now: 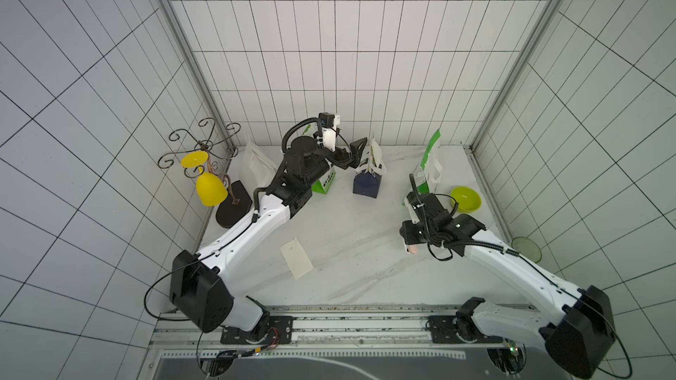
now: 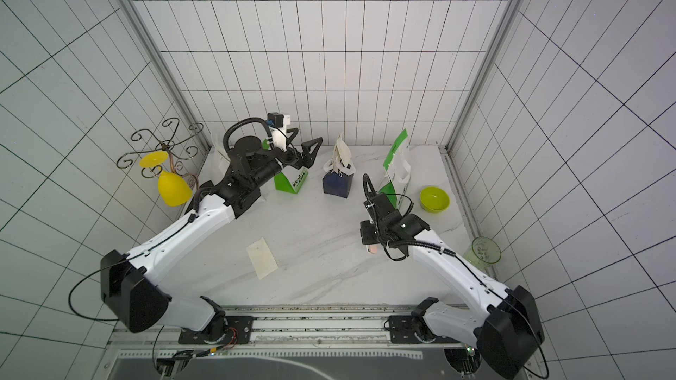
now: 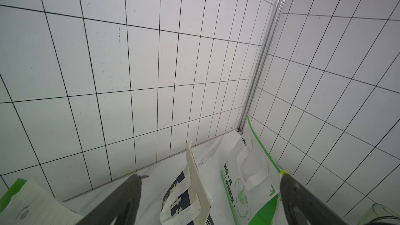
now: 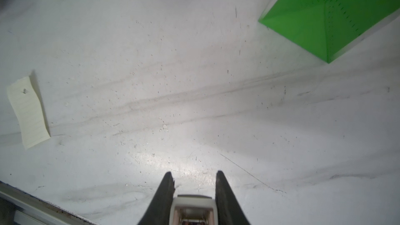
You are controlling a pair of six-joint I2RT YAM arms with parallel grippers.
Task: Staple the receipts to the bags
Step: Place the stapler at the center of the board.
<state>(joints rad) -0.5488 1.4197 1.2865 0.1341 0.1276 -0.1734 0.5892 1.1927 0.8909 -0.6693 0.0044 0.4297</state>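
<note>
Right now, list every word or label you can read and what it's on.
"COOL": right green bag, top edge.
"HAVE A CUP OF GOOD TEA": ring on the same bag.
Chinese column on that bag: too blurred to read.
Navy bag lettering: mostly hidden by handles.
Receipt print: too faint.
</note>
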